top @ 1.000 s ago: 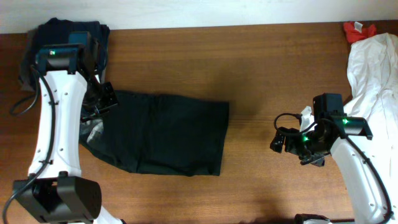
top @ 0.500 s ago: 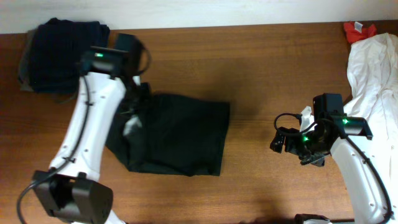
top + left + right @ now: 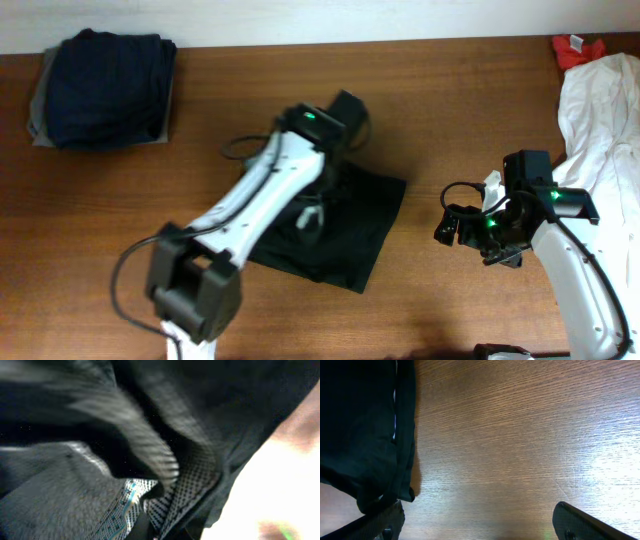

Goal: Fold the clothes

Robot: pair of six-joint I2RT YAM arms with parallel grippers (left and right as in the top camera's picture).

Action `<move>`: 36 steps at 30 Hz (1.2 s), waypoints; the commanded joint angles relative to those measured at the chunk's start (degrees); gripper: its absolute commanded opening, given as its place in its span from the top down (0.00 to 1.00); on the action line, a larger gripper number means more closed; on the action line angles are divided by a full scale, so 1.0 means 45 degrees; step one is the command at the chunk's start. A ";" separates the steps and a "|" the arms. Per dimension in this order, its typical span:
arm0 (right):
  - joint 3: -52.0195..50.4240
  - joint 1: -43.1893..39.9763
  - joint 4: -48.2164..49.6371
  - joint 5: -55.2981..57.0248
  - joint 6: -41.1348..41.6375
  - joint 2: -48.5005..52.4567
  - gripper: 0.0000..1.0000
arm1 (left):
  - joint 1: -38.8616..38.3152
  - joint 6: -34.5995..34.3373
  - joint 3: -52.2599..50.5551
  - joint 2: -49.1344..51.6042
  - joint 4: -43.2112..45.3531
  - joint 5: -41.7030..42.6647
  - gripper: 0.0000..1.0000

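Note:
The black garment [image 3: 355,235] lies bunched and skewed at the table's middle. My left gripper [image 3: 313,215] is over its left part, raised well above the table. The blurred left wrist view is filled with black cloth [image 3: 150,420] and a dotted mesh lining with a teal line [image 3: 125,505], pinched at the jaws, so the gripper looks shut on the garment. My right gripper [image 3: 455,228] hovers over bare wood to the garment's right, open and empty. Its two fingers [image 3: 580,521] stand wide apart, and the garment's edge [image 3: 365,435] shows at that view's left.
A folded navy and grey stack [image 3: 100,90] sits at the back left corner. A white garment [image 3: 600,120] hangs over the right edge, with a red one [image 3: 575,48] behind it. Brown wood [image 3: 450,110] lies between the black garment and the right arm.
My left arm has swung from the far left across to the middle, carrying the black garment's left edge over to the right. The garment shifted right and turned. The right arm stayed still.

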 commanded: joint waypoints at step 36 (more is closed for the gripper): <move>0.0121 -0.0097 -0.0005 -0.0078 -0.0083 0.0010 0.02 | 0.7189 -0.0831 0.0627 -0.6154 -0.3439 -0.4386 0.99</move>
